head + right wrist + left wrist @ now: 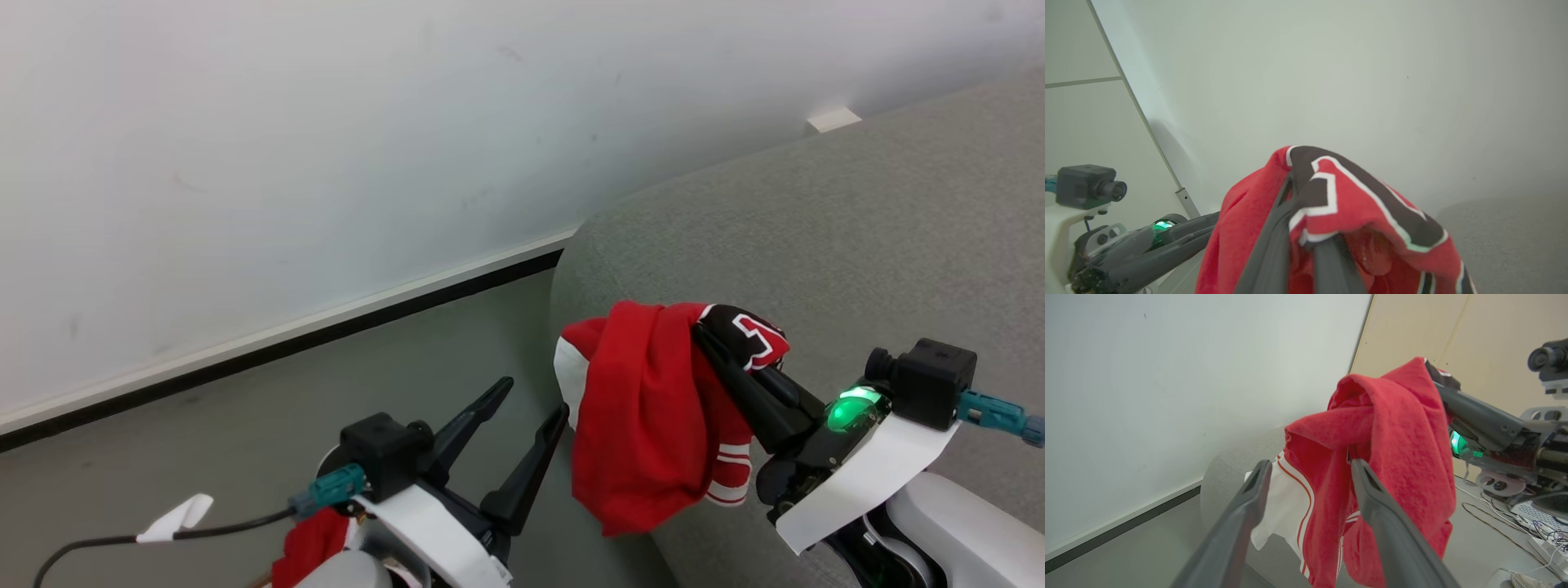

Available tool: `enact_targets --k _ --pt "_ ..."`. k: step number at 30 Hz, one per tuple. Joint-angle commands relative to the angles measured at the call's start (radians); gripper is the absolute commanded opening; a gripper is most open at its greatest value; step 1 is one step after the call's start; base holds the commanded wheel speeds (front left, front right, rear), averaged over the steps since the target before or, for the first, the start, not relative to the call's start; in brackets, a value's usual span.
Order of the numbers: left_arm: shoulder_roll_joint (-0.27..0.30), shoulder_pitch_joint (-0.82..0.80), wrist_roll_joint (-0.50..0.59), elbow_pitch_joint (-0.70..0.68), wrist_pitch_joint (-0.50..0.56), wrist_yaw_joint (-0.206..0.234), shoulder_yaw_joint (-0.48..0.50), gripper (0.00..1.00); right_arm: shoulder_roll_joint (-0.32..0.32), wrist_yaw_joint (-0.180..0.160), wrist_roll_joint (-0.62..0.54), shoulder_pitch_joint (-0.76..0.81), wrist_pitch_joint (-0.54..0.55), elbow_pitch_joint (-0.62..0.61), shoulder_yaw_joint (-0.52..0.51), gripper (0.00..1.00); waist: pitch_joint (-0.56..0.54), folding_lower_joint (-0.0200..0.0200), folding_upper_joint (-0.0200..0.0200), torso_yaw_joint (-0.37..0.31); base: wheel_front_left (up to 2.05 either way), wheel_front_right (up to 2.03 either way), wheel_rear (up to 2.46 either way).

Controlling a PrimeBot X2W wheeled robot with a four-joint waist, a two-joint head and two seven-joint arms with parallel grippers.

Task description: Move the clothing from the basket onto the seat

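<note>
The right gripper (712, 341), at the lower right of the head view, is clamped on the clothing (645, 416), pinching it by a black numeral so the rest hangs free as a red bunch at mid-frame. The bunch dangles at the rounded left edge of the seat (857, 245), part over cushion, part over floor (326, 392); whether it touches the cushion I cannot tell. The left gripper (533, 396), lower centre, has its fingers spread wide and holds nothing; it points at the cloth just beside it, likely ready to steady a fold. I'd judge the carry nearly done; letting go further right, over the cushion, should stop it sliding off.
</note>
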Motion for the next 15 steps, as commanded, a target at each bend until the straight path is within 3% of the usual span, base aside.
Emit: enact_targets --k 1,15 --pt "0.003 -0.009 0.003 0.001 -0.003 -0.001 0.000 1.00 -0.012 -0.002 -0.005 0.021 -0.004 -0.006 -0.013 0.00 0.010 0.0000 0.0000 -0.044 0.00 0.00 0.00" --pt "0.003 -0.023 0.009 0.000 -0.004 -0.004 -0.013 1.00 -0.018 -0.002 -0.027 0.044 -0.004 -0.028 -0.062 0.00 0.034 0.0000 0.0000 -0.115 0.00 0.00 0.00"
